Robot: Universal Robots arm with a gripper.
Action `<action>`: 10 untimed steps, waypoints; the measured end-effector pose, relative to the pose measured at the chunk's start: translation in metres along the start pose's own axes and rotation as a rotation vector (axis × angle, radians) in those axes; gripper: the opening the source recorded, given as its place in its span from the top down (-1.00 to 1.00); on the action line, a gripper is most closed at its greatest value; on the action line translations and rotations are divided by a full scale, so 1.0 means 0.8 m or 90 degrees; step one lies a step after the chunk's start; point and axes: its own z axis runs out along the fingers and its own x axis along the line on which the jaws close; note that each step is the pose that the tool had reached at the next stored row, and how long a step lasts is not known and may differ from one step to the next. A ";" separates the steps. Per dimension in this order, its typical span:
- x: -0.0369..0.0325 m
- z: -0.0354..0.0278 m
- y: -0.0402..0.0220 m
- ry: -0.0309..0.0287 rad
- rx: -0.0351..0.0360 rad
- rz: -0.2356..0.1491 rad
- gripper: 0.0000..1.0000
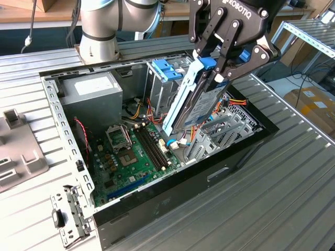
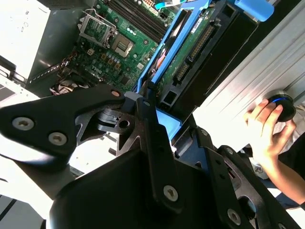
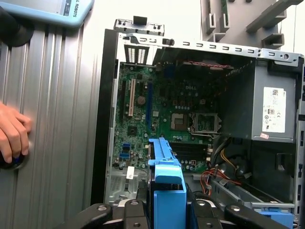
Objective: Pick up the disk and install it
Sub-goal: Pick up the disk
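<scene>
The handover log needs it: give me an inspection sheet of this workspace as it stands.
Surface: ribbed metal table carrying an open computer case.
Job's things: disk held tilted over the open case.
Clutter: grey panel and small metal bracket beside the case.
Grippers: gripper shut on the disk's upper end.
Cables: red, yellow and black wires loose by the power supply.
Surroundings: a person's hand on a round knob; cardboard box.
</scene>
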 end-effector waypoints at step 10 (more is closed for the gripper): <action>0.0005 -0.0003 -0.0078 0.0008 -0.0001 0.000 0.26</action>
